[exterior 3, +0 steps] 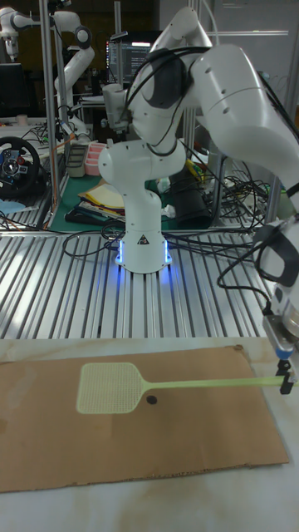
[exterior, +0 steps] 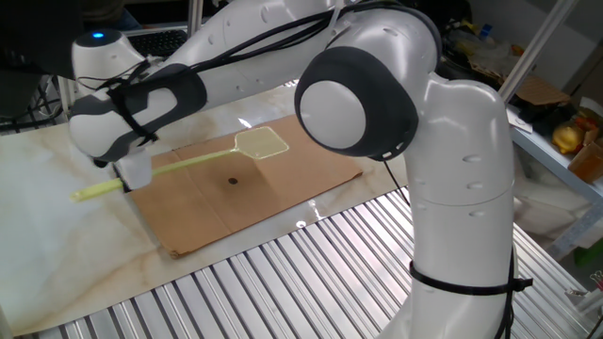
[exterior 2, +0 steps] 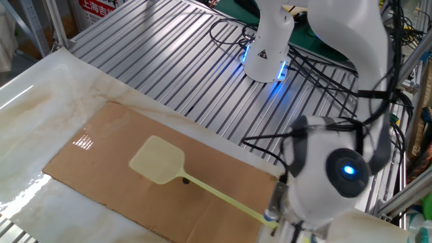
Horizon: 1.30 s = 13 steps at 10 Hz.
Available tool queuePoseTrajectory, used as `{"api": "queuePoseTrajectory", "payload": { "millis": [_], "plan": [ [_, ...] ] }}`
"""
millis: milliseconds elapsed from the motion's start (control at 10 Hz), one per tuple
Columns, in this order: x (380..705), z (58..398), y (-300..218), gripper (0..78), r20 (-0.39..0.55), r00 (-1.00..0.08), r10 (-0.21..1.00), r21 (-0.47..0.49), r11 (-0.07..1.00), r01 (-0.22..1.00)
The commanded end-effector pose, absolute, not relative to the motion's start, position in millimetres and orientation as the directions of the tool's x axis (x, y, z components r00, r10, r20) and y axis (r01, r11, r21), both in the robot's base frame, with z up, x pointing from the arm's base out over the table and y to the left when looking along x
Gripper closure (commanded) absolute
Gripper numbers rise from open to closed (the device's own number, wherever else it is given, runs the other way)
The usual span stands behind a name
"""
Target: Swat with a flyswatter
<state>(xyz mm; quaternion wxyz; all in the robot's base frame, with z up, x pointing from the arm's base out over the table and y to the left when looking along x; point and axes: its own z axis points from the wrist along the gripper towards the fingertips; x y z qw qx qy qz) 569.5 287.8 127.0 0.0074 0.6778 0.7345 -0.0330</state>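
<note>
The pale yellow-green flyswatter (exterior: 261, 142) stretches across the brown cardboard sheet (exterior: 283, 184). Its square mesh head (exterior 3: 108, 387) is low over the sheet, right beside a small black dot (exterior 3: 151, 376). I cannot tell whether the head touches the sheet. My gripper (exterior: 132, 177) is shut on the thin handle near its free end, just off the sheet's edge. A short stub of handle sticks out past the fingers. In the other fixed view the flyswatter (exterior 2: 157, 160) runs to the gripper (exterior 2: 280, 219), which is mostly hidden under the wrist. The gripper (exterior 3: 285, 378) grips at the far right in the tall view.
The cardboard (exterior 2: 94, 152) lies on a pale marble tabletop (exterior: 47, 235). A ribbed metal surface (exterior: 311, 273) borders it and carries the robot base (exterior 2: 266, 54) with its blue light. Cables (exterior 2: 317, 61) trail around the base. Shelves with clutter (exterior: 565, 132) stand behind.
</note>
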Motion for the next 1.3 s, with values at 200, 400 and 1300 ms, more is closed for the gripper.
{"api": "queuePoseTrajectory", "payload": {
  "millis": [200, 400, 1300],
  "plan": [
    [561.5, 124.8, 323.7, 76.4, -0.031, -0.034, 0.999, -0.030, 0.033, 0.999],
    [559.3, 122.5, 329.5, 76.4, 0.026, -0.033, 0.999, -0.025, 0.033, 0.999],
    [567.1, 95.0, 343.1, 76.4, 0.163, 0.037, 0.986, 0.044, -0.045, 0.998]
  ]
}}
